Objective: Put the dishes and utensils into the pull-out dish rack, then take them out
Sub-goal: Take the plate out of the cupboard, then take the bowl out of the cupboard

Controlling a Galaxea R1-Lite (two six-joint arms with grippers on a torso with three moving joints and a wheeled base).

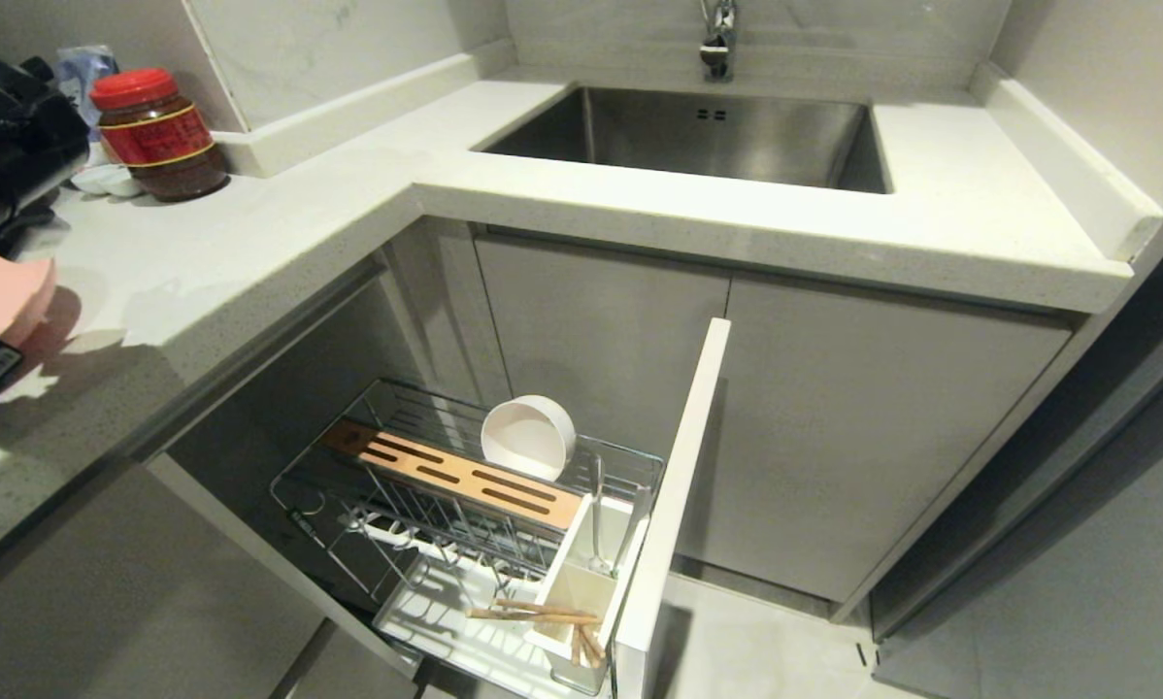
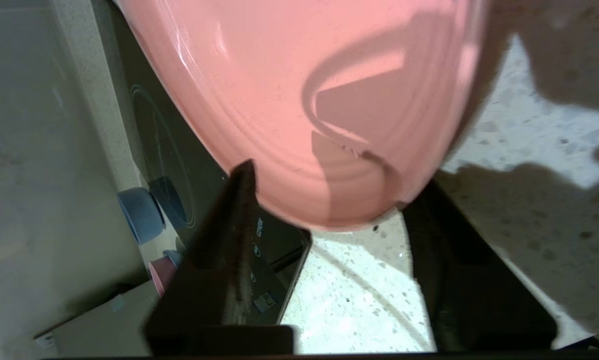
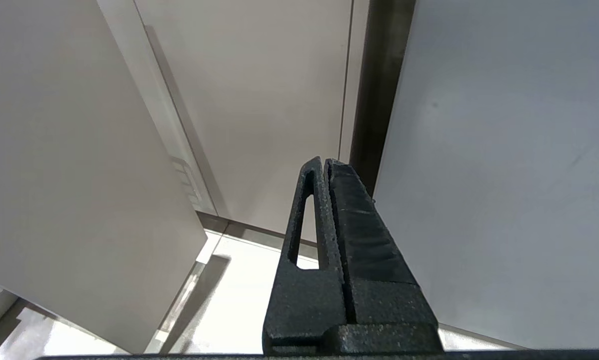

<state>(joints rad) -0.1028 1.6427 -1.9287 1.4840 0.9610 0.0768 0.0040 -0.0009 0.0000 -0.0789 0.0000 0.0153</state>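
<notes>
Head view, entry by item. Pull-out dish rack [image 1: 465, 505]: drawn out below the tabletop [image 1: 281, 233], far from both sets of fingers. Bowl [image 1: 528, 437]: on its side behind the slotted wooden strip [image 1: 455, 476], propped so it drains. Chopsticks [image 1: 533, 612]: lying across the cutlery box [image 1: 581, 582]; a metal utensil [image 1: 598, 524] stands upright in it. Plate [image 2: 319, 100]: pink, over the tabletop, its rim between the spread fingers of the left gripper [image 2: 324, 200], which do not visibly pinch it; judged set down or about to be. Right gripper [image 3: 324, 167]: parked by the cabinet doors [image 3: 259, 100], fingers pressed together.
</notes>
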